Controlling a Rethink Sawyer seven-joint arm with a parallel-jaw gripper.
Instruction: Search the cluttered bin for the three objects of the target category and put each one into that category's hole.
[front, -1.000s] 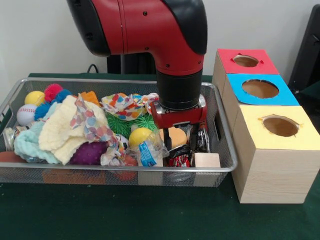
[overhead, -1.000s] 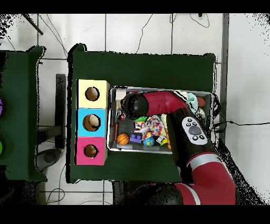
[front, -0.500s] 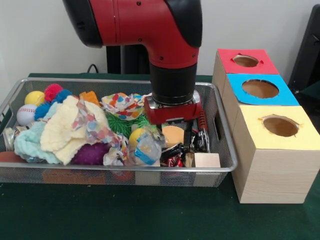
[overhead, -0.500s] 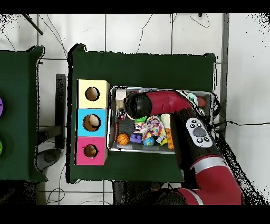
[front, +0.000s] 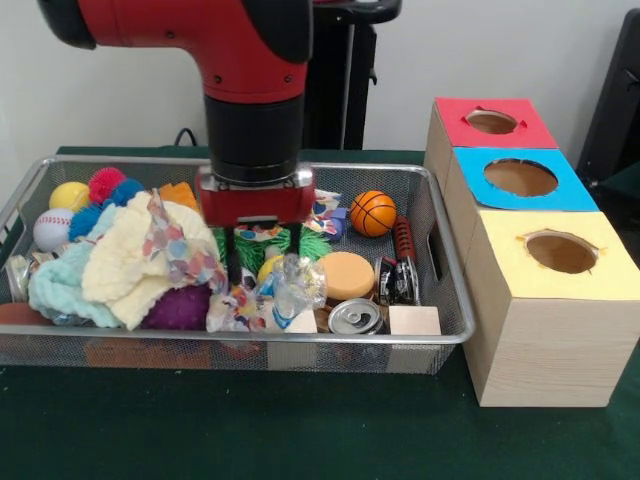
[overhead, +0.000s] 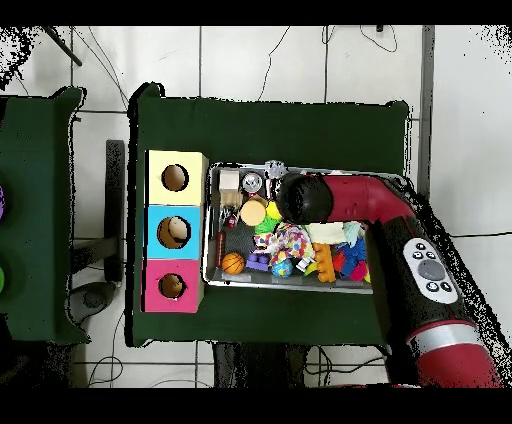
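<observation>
The bin (front: 440, 335) sits on the green surface (front: 300, 430), just beside a row of three wooden boxes; the yellow-topped box (front: 560, 252) stands nearest the front camera, the blue-topped box (front: 520, 178) in the middle, the red-topped box (front: 492, 122) farthest; each top carries one round hole.

The arm (front: 240, 40) is over the middle of the bin; its red wrist block hangs low above the contents; the pincer (front: 245, 262) reaches down into the clutter beside the patterned cloth (front: 180, 245); both dark fingers show in the front view, spread wide apart, so the pincer is open and gripping nothing; the overhead view hides it under the arm.

Contents noted in the bin: cream cloth (front: 125, 265) and pale teal cloth (front: 55, 290) heaped on the picture's left; purple spiky ball (front: 180, 308) under the cloths; white baseball (front: 50, 230) and yellow ball (front: 70, 195) at the far left corner; small basketball (front: 372, 212) toward the far right; orange disc (front: 347, 275) near the centre; crumpled clear plastic bottle (front: 292, 290) just beside the disc; metal can (front: 356, 317) and wooden block (front: 414, 320) against the near rim.
</observation>
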